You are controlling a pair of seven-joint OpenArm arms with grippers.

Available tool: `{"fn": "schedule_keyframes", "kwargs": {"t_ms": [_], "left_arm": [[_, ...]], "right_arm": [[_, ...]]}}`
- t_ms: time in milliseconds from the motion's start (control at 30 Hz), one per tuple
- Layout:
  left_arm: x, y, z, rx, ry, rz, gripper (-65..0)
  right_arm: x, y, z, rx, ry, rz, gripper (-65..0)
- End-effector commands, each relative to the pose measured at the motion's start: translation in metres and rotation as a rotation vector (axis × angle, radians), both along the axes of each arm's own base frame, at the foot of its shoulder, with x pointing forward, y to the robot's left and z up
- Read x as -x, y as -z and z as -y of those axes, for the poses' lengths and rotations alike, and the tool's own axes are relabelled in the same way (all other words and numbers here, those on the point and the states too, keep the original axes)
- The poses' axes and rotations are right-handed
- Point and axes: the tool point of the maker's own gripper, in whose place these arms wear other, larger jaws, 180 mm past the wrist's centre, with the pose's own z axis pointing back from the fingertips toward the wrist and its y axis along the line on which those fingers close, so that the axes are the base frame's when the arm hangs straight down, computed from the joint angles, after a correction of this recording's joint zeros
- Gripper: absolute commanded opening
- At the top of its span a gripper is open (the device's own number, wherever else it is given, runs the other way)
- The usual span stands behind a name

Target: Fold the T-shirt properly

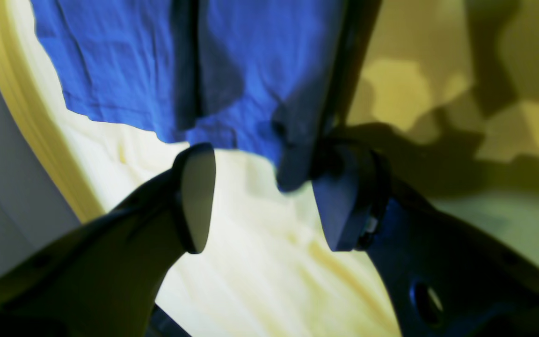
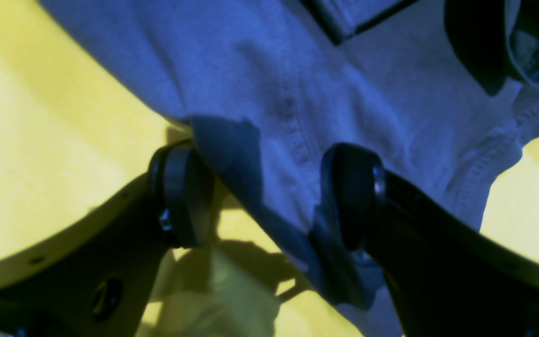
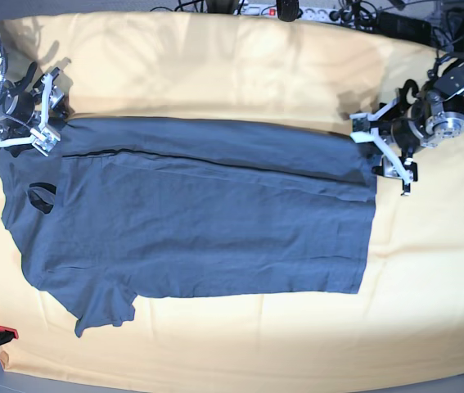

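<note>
The dark slate-blue T-shirt (image 3: 207,221) lies flat across the table, neck at the left and hem at the right, its far long edge folded in. My left gripper (image 3: 385,154) stands open at the hem's far corner. In the left wrist view that corner of the T-shirt (image 1: 134,61) hangs between the fingers of the gripper (image 1: 269,187), close to the right one. My right gripper (image 3: 39,119) is open at the far shoulder. The right wrist view shows the gripper (image 2: 265,187) straddling a seamed edge of the T-shirt (image 2: 321,84) without pinching it.
A yellow-orange cloth (image 3: 215,74) covers the whole table. Cables and a power strip (image 3: 297,12) run along the back edge. A red clamp (image 3: 4,332) sits at the front left corner. In the left wrist view the cloth's edge (image 1: 12,93) is close on the left.
</note>
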Motion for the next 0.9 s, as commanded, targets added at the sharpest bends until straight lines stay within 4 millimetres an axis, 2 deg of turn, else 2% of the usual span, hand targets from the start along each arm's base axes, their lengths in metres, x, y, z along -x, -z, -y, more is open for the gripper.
{"fn": "schedule_keyframes", "kwargs": {"t_ms": [0, 200, 433, 467, 500, 567, 600, 700, 867], "left_arm": [[-0.009, -0.015, -0.005, -0.010, 0.001, 0.048, -29.5], [-0.001, -0.012, 0.003, 0.053, 0.007, 0.006, -29.4], [0.004, -0.008, 0.004, 0.041, 0.027, -0.026, -29.6], [0.005, -0.007, 0.004, 0.037, 0.031, -0.034, -32.5], [0.006, -0.007, 0.004, 0.039, 0.029, -0.039, -39.2], [0.006, -0.007, 0.004, 0.038, 0.027, -0.039, -61.2], [0.006, -0.007, 0.004, 0.038, 0.027, -0.039, -65.0], [0.005, -0.007, 0.002, 0.036, 0.026, -0.038, -65.0], [0.005, -0.007, 0.002, 0.034, 0.025, -0.037, -65.0]], "right_arm": [[0.002, 0.001, 0.016, 0.075, 0.010, -0.015, -23.2], [0.002, 0.001, 0.016, 0.072, 0.010, -0.016, -23.2], [0.002, 0.001, 0.015, 0.068, 0.010, -0.013, -23.2], [0.002, 0.001, 0.015, 0.065, 0.008, -0.011, -23.2], [0.002, 0.001, 0.015, 0.069, 0.007, -0.010, -23.2], [0.001, 0.000, 0.019, 0.096, 0.001, -0.007, -23.2], [0.001, 0.000, 0.022, 0.115, -0.008, -0.009, -23.2], [0.002, -0.001, 0.037, 0.217, -0.029, -0.016, -23.2], [-0.010, -0.018, 0.062, 0.304, 0.014, 0.042, -23.2]]}}
